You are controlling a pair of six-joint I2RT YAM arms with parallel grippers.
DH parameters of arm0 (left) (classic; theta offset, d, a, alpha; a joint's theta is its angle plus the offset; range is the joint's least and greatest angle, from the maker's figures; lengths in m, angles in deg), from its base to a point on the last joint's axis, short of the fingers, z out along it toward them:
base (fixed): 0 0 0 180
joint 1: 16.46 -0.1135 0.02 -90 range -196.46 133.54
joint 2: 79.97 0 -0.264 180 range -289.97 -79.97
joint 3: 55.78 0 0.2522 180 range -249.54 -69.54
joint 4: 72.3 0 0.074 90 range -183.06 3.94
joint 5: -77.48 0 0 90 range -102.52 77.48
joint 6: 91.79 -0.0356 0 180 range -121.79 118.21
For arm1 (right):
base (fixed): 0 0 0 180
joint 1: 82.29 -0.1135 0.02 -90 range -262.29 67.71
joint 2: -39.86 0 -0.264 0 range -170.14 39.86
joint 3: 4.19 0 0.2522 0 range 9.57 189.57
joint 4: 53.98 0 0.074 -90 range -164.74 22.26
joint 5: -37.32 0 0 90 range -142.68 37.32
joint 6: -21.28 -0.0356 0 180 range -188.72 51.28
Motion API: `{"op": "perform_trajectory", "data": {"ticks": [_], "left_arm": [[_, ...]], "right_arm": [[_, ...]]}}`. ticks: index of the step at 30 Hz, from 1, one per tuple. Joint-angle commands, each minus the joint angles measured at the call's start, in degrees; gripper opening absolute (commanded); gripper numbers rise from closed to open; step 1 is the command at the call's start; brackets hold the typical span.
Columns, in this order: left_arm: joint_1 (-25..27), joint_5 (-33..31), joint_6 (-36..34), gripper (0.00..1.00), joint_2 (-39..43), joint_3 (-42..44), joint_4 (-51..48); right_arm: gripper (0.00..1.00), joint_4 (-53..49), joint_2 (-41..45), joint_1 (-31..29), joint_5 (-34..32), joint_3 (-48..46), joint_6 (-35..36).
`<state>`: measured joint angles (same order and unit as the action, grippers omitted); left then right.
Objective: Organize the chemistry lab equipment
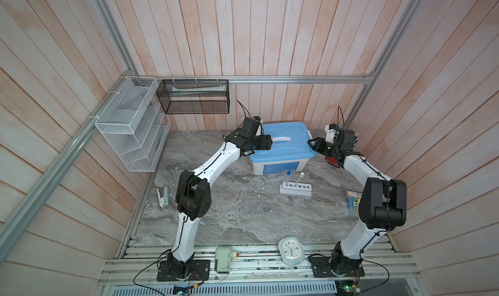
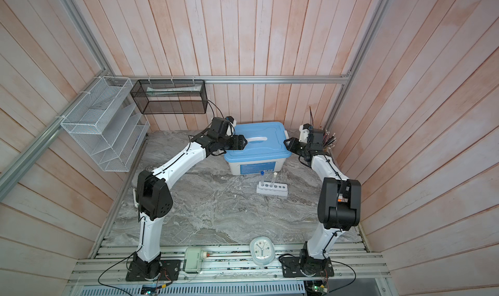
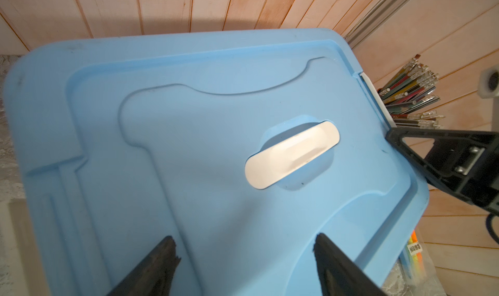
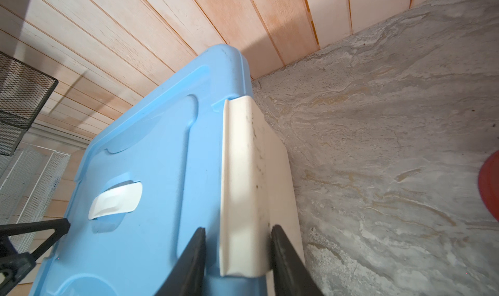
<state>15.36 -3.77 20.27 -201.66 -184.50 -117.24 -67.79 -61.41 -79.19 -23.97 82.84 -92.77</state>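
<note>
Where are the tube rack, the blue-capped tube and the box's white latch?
tube rack (image 1: 295, 192), in a top view, front side.
blue-capped tube (image 1: 287, 178), in a top view, clear body.
white latch (image 4: 243, 189), right wrist view, flat middle.

Right gripper (image 4: 238, 228) straddles the white latch (image 4: 243, 173) clipped over the edge of a storage box's blue lid (image 4: 162, 146). Its two black fingers stand apart, the outer one against the latch, a sliver of blue showing beside the inner one. A white handle (image 4: 114, 200) lies flat in the lid's recess. Part of the left gripper (image 4: 40, 231) shows at the lid's opposite edge. The box sits on a grey marbled tabletop (image 4: 378, 146) against a plank wall (image 4: 135, 38); a black mesh basket (image 4: 21, 92) hangs there.
</note>
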Motion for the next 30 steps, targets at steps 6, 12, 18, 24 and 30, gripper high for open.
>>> {"op": "perform_trajectory", "data": {"ticks": [6, 12, 18, 24, 30], "left_arm": [[-0.6, 0.7, -0.1, 0.82, 2.5, 3.8, -0.5], [-0.8, 1.2, 0.1, 0.82, 3.1, 4.7, 0.2], [-1.0, 1.3, 0.1, 0.82, 4.1, 6.4, 1.1], [-1.4, 1.7, 0.2, 0.82, 5.5, 8.4, 2.2], [-1.7, 2.1, 0.2, 0.82, 6.5, 10.2, 3.4]], "right_arm": [[0.33, -4.6, 1.8, -1.5, -1.5, -0.5, 0.0], [0.3, -3.7, 2.2, -1.8, -2.1, -1.4, -1.4], [0.29, -3.7, 2.7, -2.8, -3.4, -1.8, -1.9], [0.28, -5.0, 3.1, -3.9, -6.3, -1.5, -1.5], [0.28, -6.9, 3.6, -5.7, -10.3, -0.8, -0.4]]}}
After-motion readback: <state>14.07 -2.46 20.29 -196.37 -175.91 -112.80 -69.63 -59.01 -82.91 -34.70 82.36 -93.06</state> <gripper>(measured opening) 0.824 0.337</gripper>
